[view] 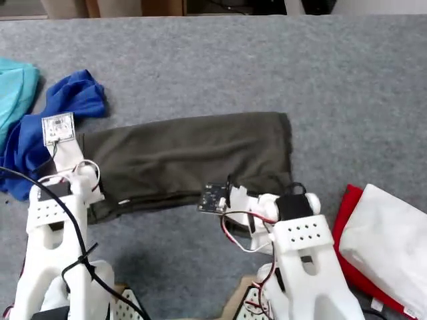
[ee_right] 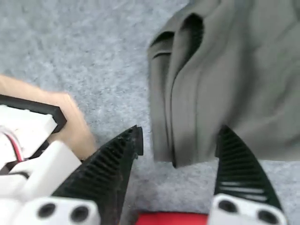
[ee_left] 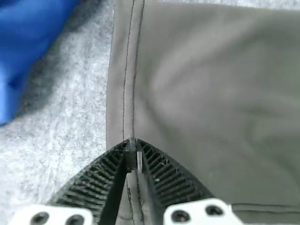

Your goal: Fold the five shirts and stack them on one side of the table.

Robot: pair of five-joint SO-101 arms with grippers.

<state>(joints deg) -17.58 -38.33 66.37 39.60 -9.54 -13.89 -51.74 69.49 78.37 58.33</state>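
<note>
Mid-fold, mid-tabletop: clamped hem of olive shirt in left gripper; straddled its other corner with right gripper agape, empty. Probably needed that closing, then lifting.

left tool pinching olive shirt hem | blue shirt seemingly apart

Olive shirt folded flat mid-frame; blue shirt and teal shirt crumpled left; white shirt atop red shirt, lower right.
</note>
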